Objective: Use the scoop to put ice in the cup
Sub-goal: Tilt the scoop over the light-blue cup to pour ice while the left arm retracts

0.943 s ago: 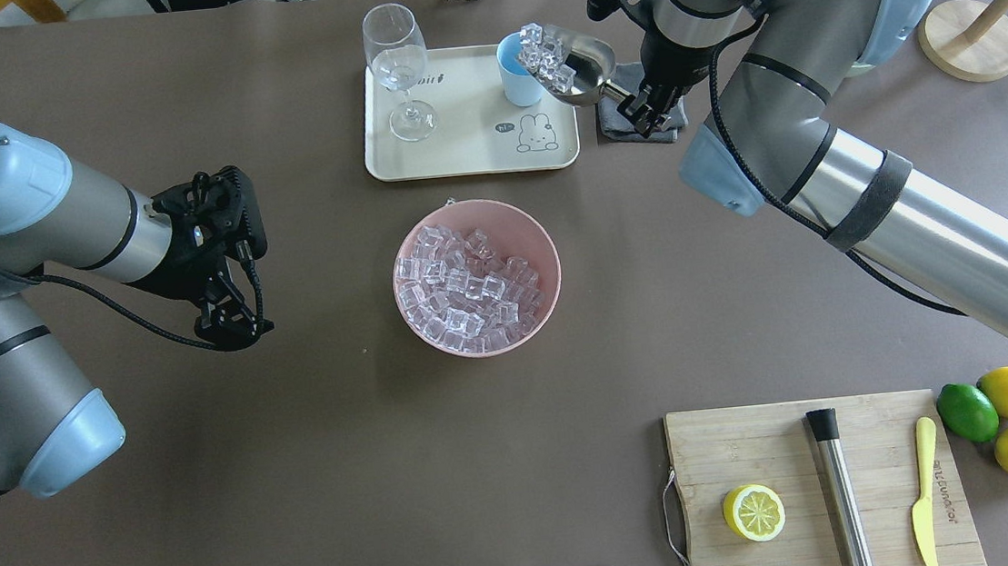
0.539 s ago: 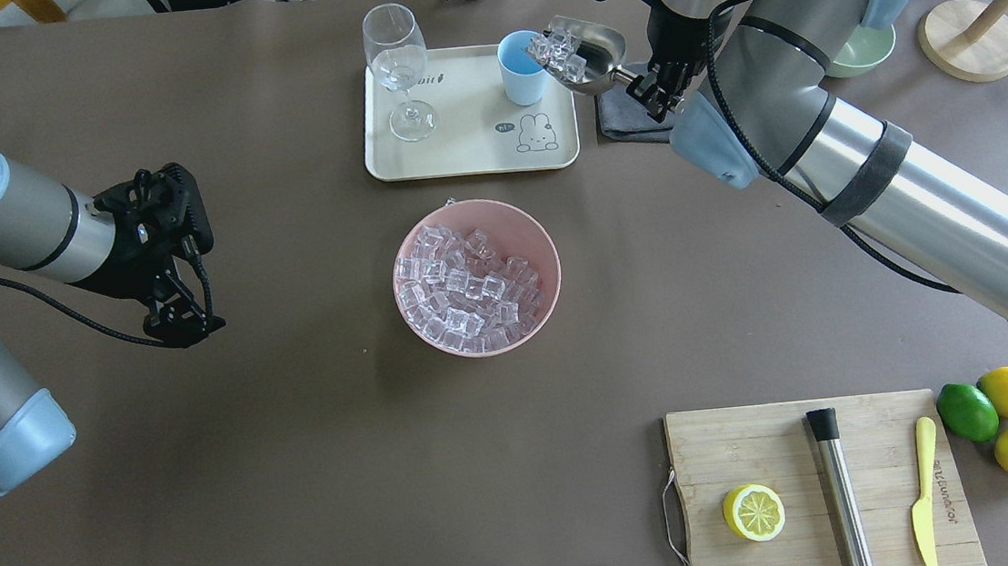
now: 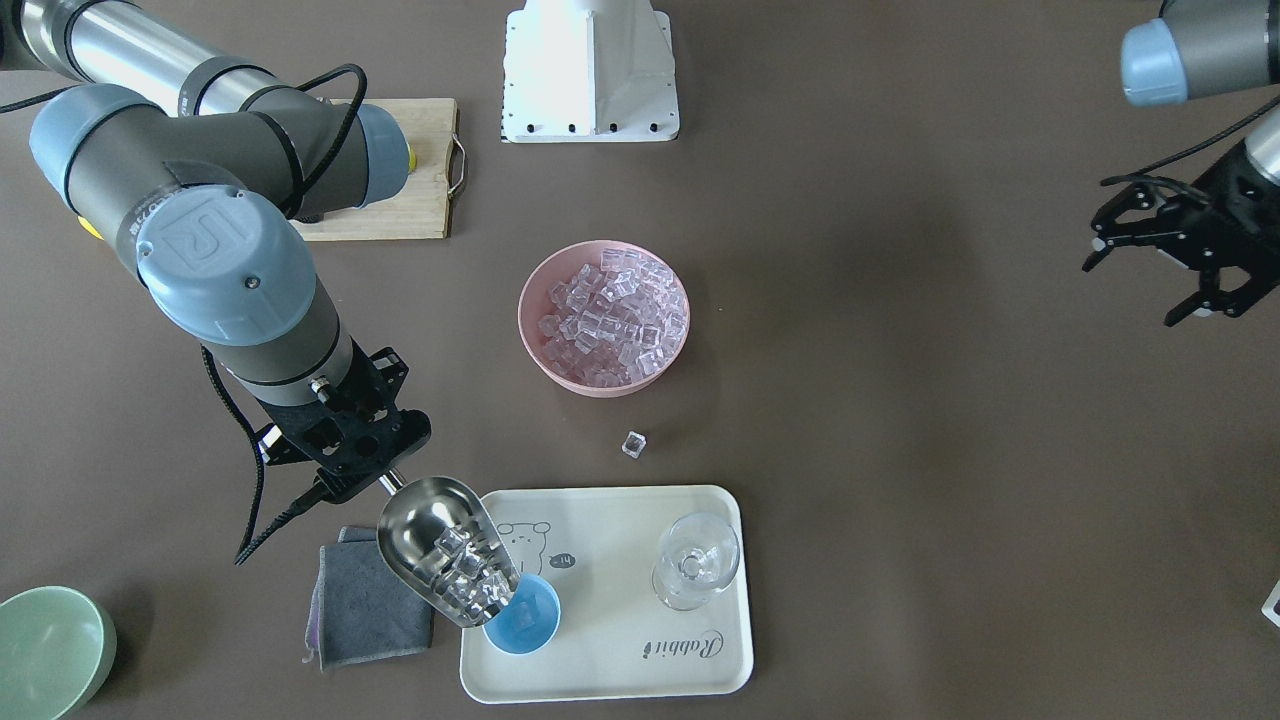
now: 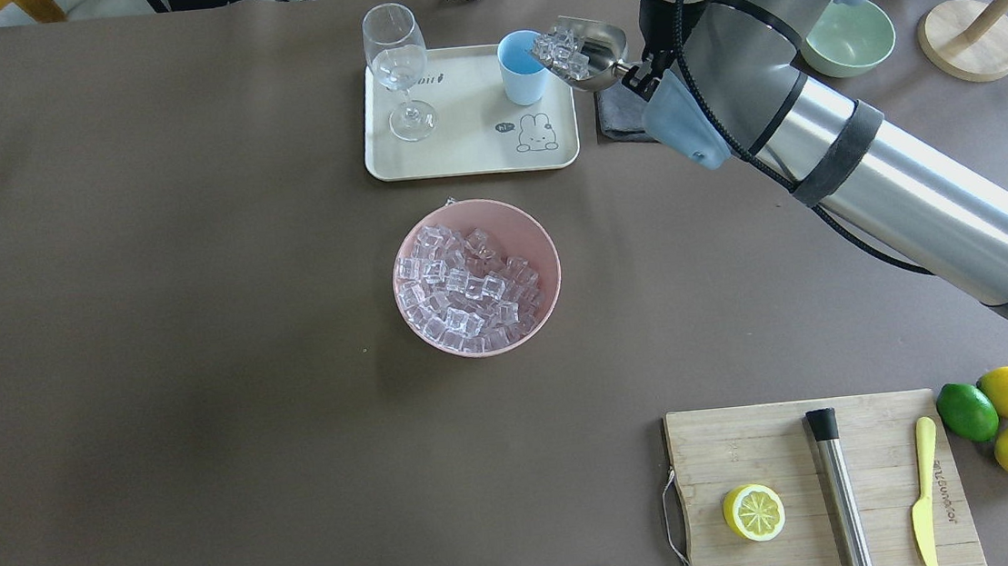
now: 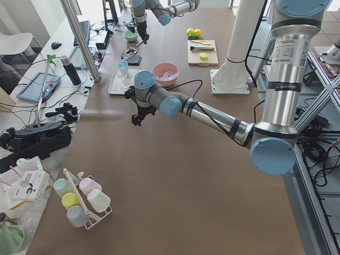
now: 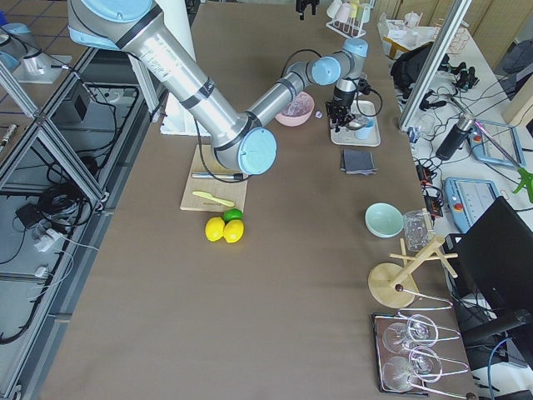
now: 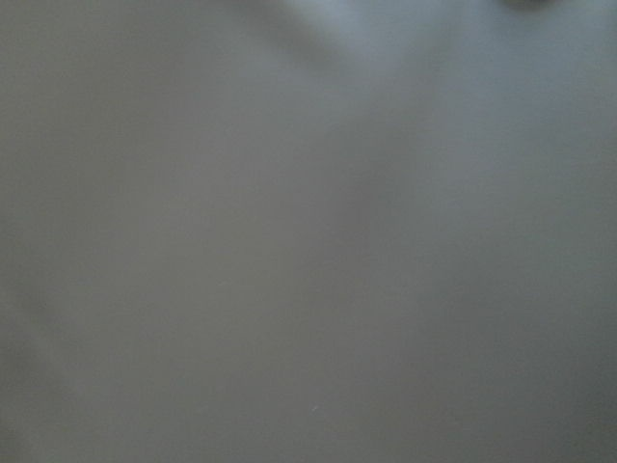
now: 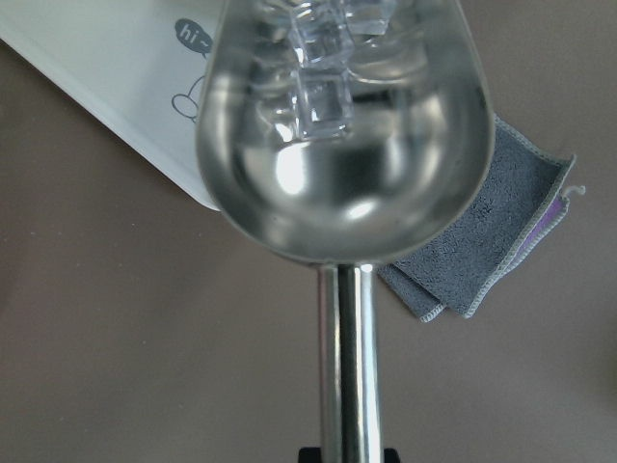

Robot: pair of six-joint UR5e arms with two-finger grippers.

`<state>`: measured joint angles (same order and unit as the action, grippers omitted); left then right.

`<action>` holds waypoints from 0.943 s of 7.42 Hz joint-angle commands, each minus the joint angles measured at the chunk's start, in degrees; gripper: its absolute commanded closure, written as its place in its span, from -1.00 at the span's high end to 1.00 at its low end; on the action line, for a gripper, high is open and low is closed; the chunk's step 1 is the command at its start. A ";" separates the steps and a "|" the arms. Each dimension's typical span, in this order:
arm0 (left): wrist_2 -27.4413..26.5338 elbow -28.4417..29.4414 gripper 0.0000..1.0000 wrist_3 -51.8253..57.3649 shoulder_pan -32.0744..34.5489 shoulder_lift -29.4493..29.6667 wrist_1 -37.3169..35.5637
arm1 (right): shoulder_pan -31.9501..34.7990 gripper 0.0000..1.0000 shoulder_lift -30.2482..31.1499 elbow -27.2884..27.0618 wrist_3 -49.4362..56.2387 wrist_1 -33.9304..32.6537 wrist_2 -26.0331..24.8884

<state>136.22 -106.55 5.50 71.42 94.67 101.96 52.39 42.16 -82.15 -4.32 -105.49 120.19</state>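
My right gripper is shut on the thin handle of the steel scoop. The scoop is tilted mouth-down over the light-blue cup, which stands on the cream tray. Several ice cubes lie at the scoop's lip, right above the cup's rim. The right wrist view shows the scoop bowl with ice at its far end. More ice fills the pink bowl. One loose cube lies on the table. My left gripper is open and empty, far off to the side.
A stemmed glass stands on the tray left of the cup. A grey cloth lies beside the tray, a pale green bowl further right. A cutting board holds a lemon half, steel cylinder and knife.
The left arm has drawn back to the left, almost out of the overhead view. The right arm has shifted the scoop slightly right and back, still over the cup's edge.
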 commanded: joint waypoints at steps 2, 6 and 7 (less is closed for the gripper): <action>4.50 7.32 0.99 0.21 19.79 -6.23 -1.15 | 0.08 -1.00 -4.44 3.05 6.15 -7.60 -0.21; -5.35 13.03 0.99 0.30 21.48 -8.63 -1.15 | 0.26 -1.00 -7.97 5.86 9.41 -12.37 -2.23; -5.26 13.21 0.99 0.30 21.48 -8.71 -1.24 | 0.35 -1.00 -8.40 6.12 10.20 -13.33 -2.67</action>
<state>131.43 -94.56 5.78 92.85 86.12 100.84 52.59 34.71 -76.78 4.46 -117.17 118.39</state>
